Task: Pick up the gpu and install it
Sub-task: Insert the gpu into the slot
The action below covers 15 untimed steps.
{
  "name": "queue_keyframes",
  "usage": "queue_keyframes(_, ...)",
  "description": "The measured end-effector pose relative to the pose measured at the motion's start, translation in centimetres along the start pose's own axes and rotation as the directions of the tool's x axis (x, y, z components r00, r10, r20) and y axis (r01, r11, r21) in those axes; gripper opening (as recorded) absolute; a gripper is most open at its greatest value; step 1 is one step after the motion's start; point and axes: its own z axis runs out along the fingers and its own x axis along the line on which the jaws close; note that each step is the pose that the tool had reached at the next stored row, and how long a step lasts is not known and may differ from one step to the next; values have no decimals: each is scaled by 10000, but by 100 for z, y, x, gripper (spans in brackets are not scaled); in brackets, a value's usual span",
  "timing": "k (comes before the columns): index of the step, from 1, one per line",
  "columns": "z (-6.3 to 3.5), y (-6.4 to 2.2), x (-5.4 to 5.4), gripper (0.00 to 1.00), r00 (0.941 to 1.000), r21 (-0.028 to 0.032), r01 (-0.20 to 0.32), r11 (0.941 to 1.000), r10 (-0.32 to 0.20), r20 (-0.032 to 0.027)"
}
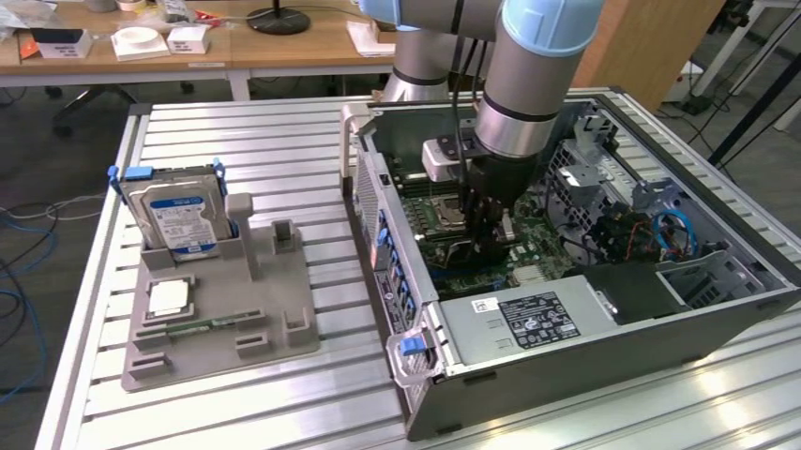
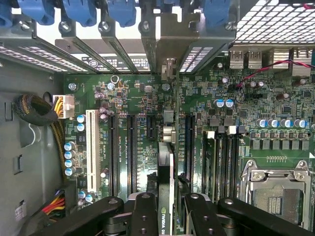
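The gripper holds the gpu edge-on over the green motherboard slots.

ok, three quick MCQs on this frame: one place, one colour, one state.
1. Where is the gpu?
A) on the grey holder
B) inside the computer case, edge-on over the motherboard
C) on the bare table

2. Colour of the long expansion slot nearest the case wall?
A) white
B) red
C) yellow

3. The tool is:
A) open, empty
B) shut on the gpu
C) holding the hard drive

B: card sits above the slots.
A: white slot beside black ones.
B: fingers clamp the card.
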Motion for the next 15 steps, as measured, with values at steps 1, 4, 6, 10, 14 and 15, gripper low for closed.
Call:
queue_keyframes(1,0,0,0,26,10000,0,0,10000,0,0)
queue_keyframes(4,5,2,-1,27,10000,1,-4,10000,4,13)
queue_keyframes(6,1,1,-1,39,10000,0,-3,10000,3,2)
queue_keyframes(10,0,0,0,51,10000,0,0,10000,0,1)
queue_keyframes(14,0,0,0,57,10000,0,0,10000,0,0)
queue_keyframes(15,-7,0,1,57,10000,-2,0,10000,0,-4)
